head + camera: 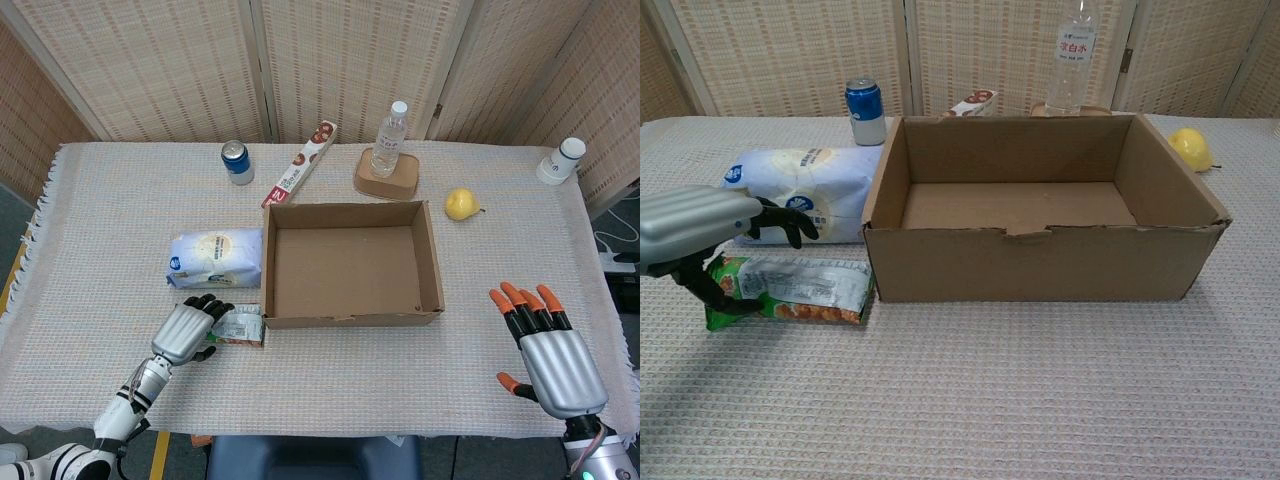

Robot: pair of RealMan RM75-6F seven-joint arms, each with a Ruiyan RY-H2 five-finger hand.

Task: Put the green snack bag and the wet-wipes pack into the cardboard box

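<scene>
The green snack bag (241, 326) (800, 291) lies flat at the front left corner of the empty cardboard box (350, 320) (1040, 265). Behind the bag, against the box's left wall, lies the white and blue wet-wipes pack (215, 257) (820, 195). My left hand (186, 331) (702, 226) hovers over the bag's left end, its fingers arched above the bag and its thumb down at the bag's left edge; it does not grip the bag. My right hand (550, 350) is open with fingers spread, held well above the table at the right of the box, and shows only in the head view.
At the back stand a blue can (237, 162) (866, 110), a long snack carton (306, 160), a water bottle (390, 138) on a brown stand (385, 182), a yellow fruit (460, 204) (1191, 148) and a white cup (560, 160). A woven screen closes off the rear.
</scene>
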